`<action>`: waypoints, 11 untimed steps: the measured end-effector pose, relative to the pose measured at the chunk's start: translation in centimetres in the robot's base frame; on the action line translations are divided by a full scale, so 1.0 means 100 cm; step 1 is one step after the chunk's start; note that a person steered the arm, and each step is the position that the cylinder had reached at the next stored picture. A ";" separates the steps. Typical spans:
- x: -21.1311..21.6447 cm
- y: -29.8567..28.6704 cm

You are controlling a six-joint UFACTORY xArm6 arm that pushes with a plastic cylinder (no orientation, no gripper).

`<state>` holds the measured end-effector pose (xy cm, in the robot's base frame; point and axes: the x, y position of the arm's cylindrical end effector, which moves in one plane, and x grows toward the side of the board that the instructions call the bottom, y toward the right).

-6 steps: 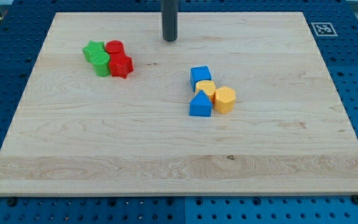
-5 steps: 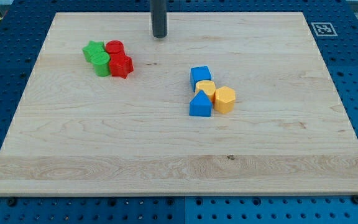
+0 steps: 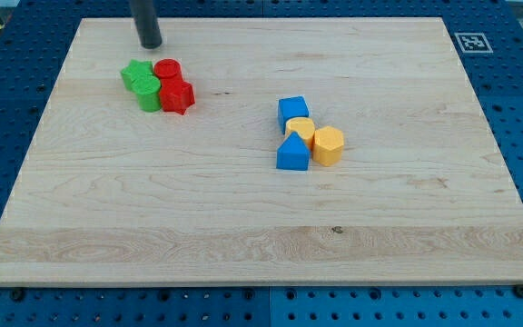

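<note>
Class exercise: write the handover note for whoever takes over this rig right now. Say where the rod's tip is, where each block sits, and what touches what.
My tip is near the view's top left on the wooden board, just above the green and red cluster, touching no block.
Cluster at the view's left: green star, green cylinder, red cylinder and another red block, packed together.
Cluster near the centre: blue cube, yellow block, blue triangular block, yellow hexagonal block, also packed together.
A printed marker sits at the board's top right corner.
</note>
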<state>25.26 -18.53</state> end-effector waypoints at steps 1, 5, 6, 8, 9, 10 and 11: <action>0.003 -0.019; 0.085 -0.032; 0.105 -0.030; 0.121 -0.036; 0.103 -0.038; 0.080 -0.038; 0.062 -0.033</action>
<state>31.49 -21.84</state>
